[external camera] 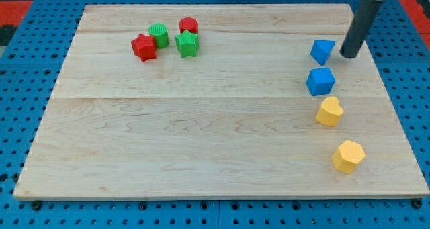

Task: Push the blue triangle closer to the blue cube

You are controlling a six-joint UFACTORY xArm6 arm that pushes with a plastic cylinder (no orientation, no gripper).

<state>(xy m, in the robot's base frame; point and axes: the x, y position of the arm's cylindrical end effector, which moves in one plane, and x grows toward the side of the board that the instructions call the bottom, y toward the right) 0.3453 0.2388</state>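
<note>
At the worktop's (201,155) right side, blue triangle (322,51) sits just above blue cube (320,81), small gap left. Tool tip (349,56), a bare rod holding nothing, just right of triangle. Nearly done.

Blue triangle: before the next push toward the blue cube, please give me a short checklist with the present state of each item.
1. My tip visible, on the board: ok.
2. Tip beside the blue triangle, at its right: ok.
3. Tip touching the triangle: cannot tell.
4. Tip behind the triangle, opposite the blue cube: not ok, it stands sideways.
5. Gap between triangle and cube free: ok.
6. Yellow block close below the cube, may get bumped: not ok.
</note>
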